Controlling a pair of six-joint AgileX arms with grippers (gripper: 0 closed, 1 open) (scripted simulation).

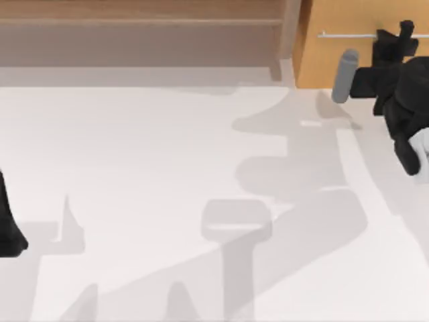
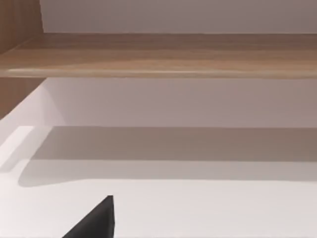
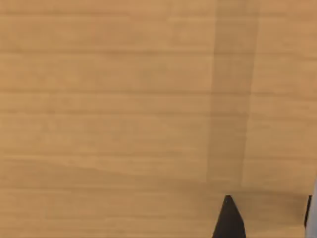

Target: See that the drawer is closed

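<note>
Right wrist view, fingers: one dark fingertip (image 3: 229, 218) sits close against the drawer (image 3: 124, 109) front; we cannot tell the finger spread.
Right gripper (image 1: 402, 37): at the drawer front.
Risk: we judge an off-centre push could slide the fingertips off the flat front.
Drawer look: orange-tan wood, directly right of the shelf unit (image 1: 141, 33).
Left gripper (image 2: 96, 220): parked, well apart from the drawer.
</note>
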